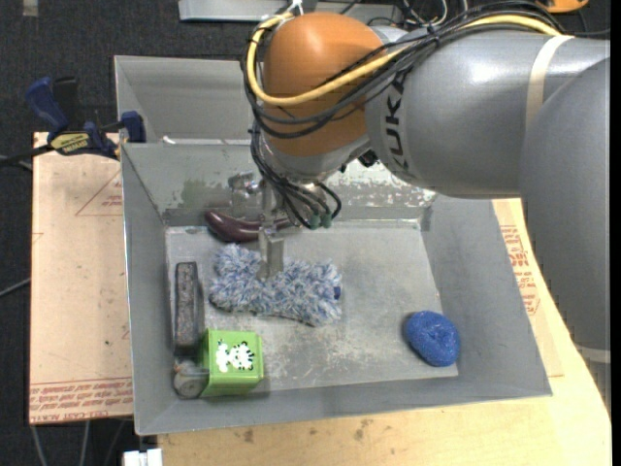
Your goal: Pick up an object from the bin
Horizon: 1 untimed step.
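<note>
My gripper hangs in the middle of the bin, its fingers reaching down onto a fluffy blue-and-white cloth that lies spread on the bin floor. The fingertips press into the cloth's upper left part. Just behind the gripper, by the back wall, lies a dark purple curved thing like an eggplant. Whether any cloth sits between the fingers is hidden.
A green box with a white animal print stands at the front left, next to a long grey bar along the left wall. A blue lumpy ball lies at the front right. The arm and its orange cover overhang the bin's back.
</note>
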Available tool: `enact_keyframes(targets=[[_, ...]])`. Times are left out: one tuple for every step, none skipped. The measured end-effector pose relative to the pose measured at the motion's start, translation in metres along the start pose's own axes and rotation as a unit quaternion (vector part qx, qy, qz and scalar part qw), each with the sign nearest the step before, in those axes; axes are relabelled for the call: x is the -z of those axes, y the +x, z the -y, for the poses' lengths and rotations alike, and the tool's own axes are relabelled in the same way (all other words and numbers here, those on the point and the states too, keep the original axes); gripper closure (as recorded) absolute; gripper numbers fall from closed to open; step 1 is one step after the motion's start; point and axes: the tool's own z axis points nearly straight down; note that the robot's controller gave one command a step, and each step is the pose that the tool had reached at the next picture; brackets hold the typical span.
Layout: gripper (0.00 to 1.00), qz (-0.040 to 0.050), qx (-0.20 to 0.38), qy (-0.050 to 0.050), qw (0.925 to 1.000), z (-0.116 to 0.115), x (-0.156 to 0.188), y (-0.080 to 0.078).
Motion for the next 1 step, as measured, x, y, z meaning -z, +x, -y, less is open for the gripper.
enact_keyframes(targets=[[0.0, 0.016, 0.083, -0.001, 0.9964, 0.0148, 0.0218, 0.0242]])
